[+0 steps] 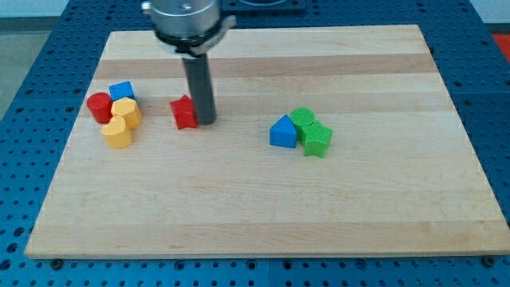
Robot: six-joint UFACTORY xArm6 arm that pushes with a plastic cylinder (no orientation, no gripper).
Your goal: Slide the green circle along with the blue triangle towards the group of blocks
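Observation:
The green circle (302,119) sits right of centre on the board, touching the blue triangle (282,132) on its lower left. A second green block (316,139), star-like in shape, touches both from the lower right. My tip (206,122) rests well to the left of these, right beside a red block (185,112) and touching its right side. A group of blocks stands at the view's left: a red cylinder (100,107), a blue block (122,92) and two yellow blocks (127,112) (117,132).
The wooden board (255,215) lies on a blue perforated table (24,80). The arm's grey housing (185,17) hangs over the board's top edge, above the rod.

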